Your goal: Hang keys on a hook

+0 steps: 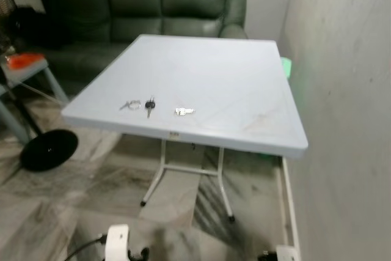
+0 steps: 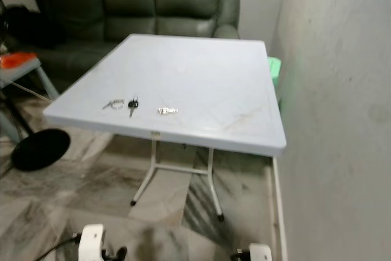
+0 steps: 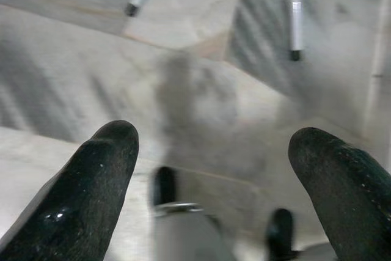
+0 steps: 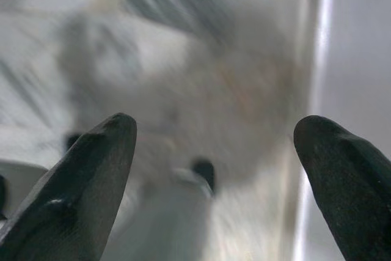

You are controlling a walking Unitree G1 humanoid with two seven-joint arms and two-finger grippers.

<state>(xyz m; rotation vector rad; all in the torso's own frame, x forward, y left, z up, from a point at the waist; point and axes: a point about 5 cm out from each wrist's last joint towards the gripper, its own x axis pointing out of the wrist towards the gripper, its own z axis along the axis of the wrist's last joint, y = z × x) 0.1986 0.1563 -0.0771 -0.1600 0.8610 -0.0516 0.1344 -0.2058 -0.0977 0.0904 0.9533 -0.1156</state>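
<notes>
- a pale table (image 1: 244, 84) stands ahead, with a green sofa (image 1: 153, 4) behind it and a grey wall (image 1: 348, 90) along its right side.
- three small things lie in a row near the table's front edge, toward its left: a key ring (image 1: 129, 105), a black-headed key (image 1: 149, 106) just right of it, and a small silver key (image 1: 184, 111) a little further right, apart from the other two.
- none of the keys touches a gripper.
- the left gripper (image 3: 214, 151) hangs low over the marble floor (image 3: 73, 77), its two black fingers (image 3: 91, 181) spread wide with nothing between them; table legs show beyond it.
- the right gripper (image 4: 214, 151) also hangs low over the floor near the wall, fingers (image 4: 79, 175) wide apart and holding nothing; this view is blurred.
- a black fan base (image 1: 47, 149) sits on the floor left of the table, beside a small stool (image 1: 24, 68) with something orange on it.
</notes>
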